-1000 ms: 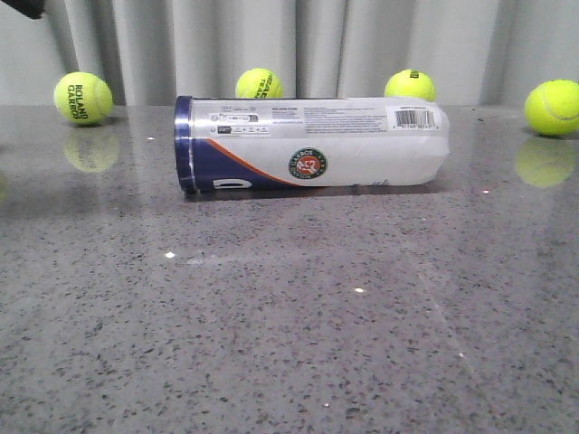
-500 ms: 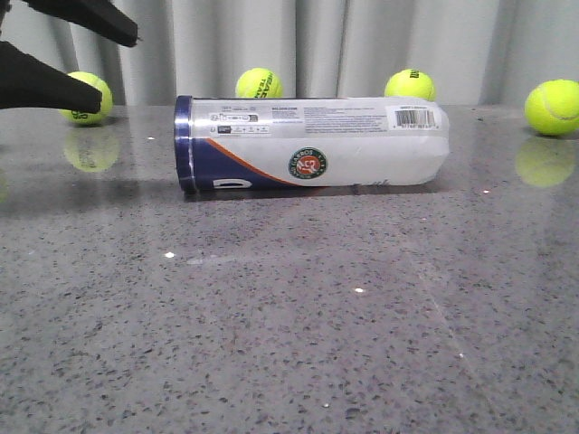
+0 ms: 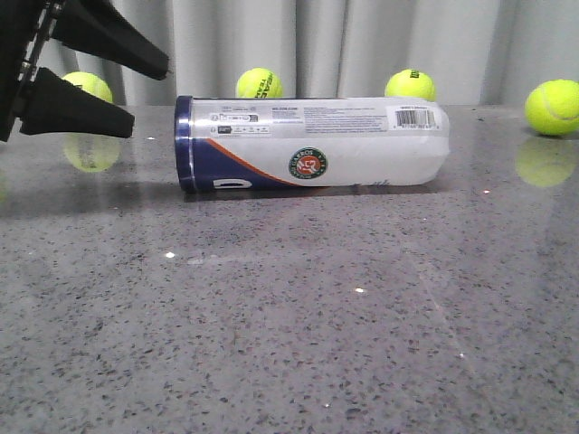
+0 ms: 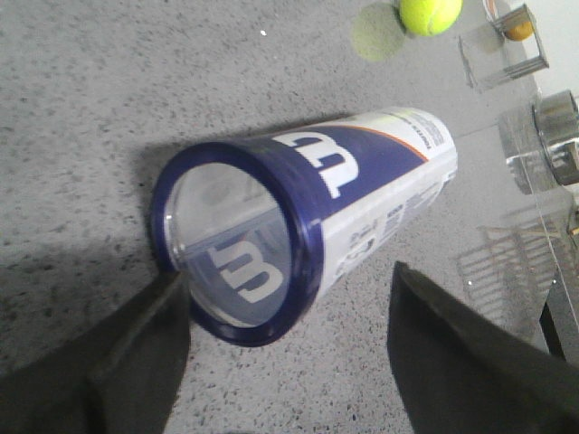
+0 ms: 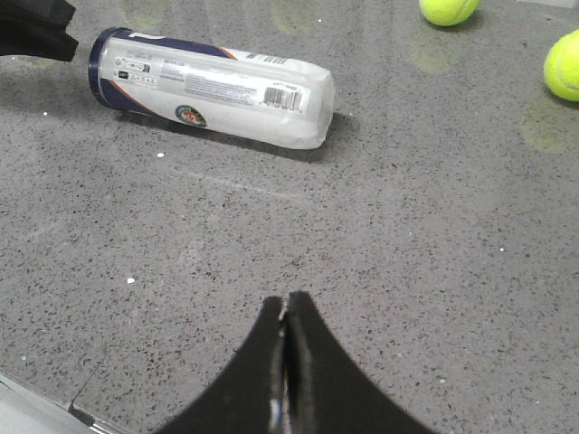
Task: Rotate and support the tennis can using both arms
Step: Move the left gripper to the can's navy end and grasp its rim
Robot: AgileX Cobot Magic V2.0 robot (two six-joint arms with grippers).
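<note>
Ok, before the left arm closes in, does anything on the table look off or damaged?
Only the tennis can stands out: it lies on its side on the table, navy end toward the open left gripper, not upright. No dents or spills show. The right gripper is shut, well clear of it.

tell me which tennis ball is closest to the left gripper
The far-left tennis ball, partly hidden behind the open left gripper; the other three sit farther right along the curtain.

grey speckled stone table (image 3: 289,344) | pale pleated curtain (image 3: 326,45) behind
</note>
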